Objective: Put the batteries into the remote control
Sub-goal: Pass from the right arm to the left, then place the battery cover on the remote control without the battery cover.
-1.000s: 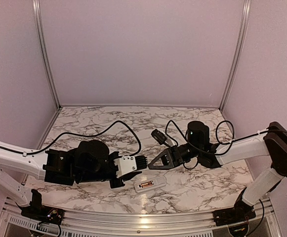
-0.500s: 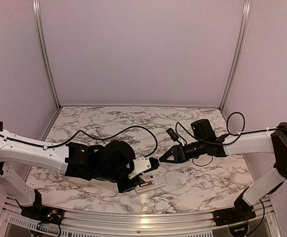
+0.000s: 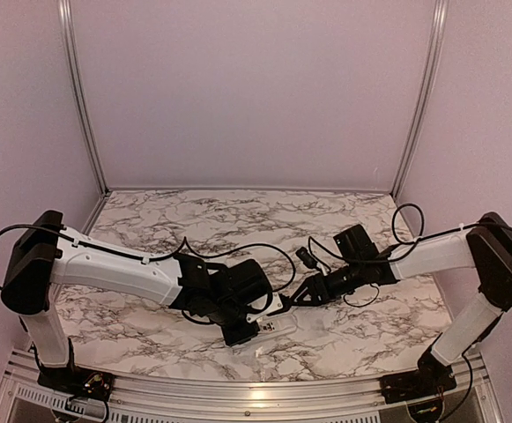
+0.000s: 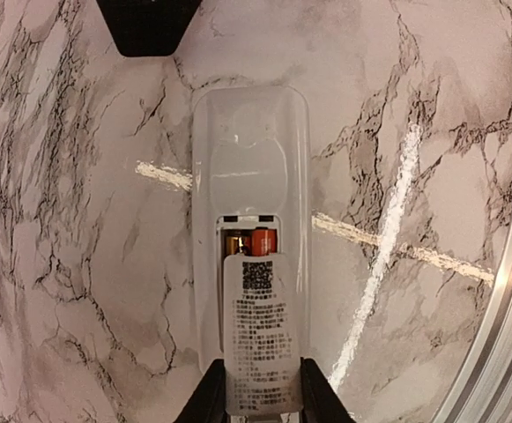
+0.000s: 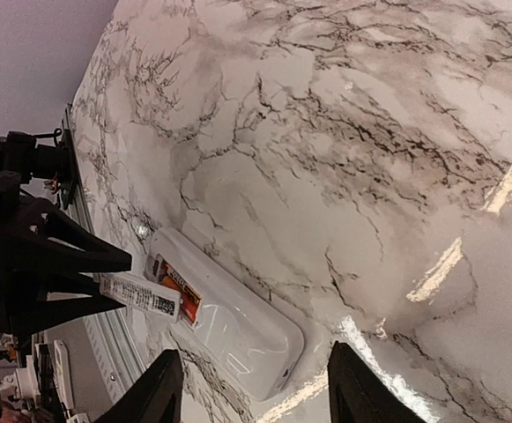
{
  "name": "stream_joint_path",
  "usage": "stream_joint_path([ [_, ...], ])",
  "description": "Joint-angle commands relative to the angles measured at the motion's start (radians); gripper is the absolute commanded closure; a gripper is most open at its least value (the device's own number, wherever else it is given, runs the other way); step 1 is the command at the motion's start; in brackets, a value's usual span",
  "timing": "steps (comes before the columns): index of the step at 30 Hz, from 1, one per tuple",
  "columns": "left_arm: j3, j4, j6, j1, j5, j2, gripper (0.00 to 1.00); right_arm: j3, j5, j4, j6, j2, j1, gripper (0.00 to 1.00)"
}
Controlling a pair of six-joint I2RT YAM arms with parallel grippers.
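Blocking the batteries (image 4: 251, 241) partly is a labelled cover (image 4: 263, 335)

Seen from above, the remote (image 3: 278, 327) lies near the front rail (image 3: 238, 389) of the table (image 3: 194, 220), so there is little room at 6 o'clock. The left gripper (image 3: 252, 331), pinching the cover (image 4: 257, 330), blocks 9 o'clock. The right gripper (image 3: 301, 295), fingers spread, crowds 2 o'clock. Bare marble stretches wide toward 12 o'clock.
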Motion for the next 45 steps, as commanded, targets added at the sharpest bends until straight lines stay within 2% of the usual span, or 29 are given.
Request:
stream_joint_path([
  [1, 0.051, -0.037, 0.001, 0.019, -0.001, 0.024, 0.87, -0.019, -0.041, 0.038, 0.005, 0.013, 0.0, 0.5],
  [5, 0.061, -0.036, 0.012, 0.024, 0.013, 0.034, 0.87, -0.034, -0.089, 0.093, 0.032, 0.015, -0.002, 0.63],
  [7, 0.066, -0.039, 0.014, 0.024, 0.024, 0.04, 0.87, -0.041, -0.111, 0.115, 0.051, 0.014, -0.01, 0.66],
  [19, 0.083, -0.03, 0.012, 0.024, 0.032, 0.082, 0.87, -0.083, -0.243, 0.235, 0.149, 0.003, -0.024, 0.68],
  [36, 0.099, -0.043, 0.012, 0.029, 0.02, 0.041, 0.89, -0.085, -0.241, 0.231, 0.139, 0.004, -0.024, 0.72],
  [45, 0.101, -0.033, 0.013, 0.042, 0.025, 0.085, 0.89, -0.077, -0.241, 0.214, 0.134, 0.001, -0.024, 0.72],
])
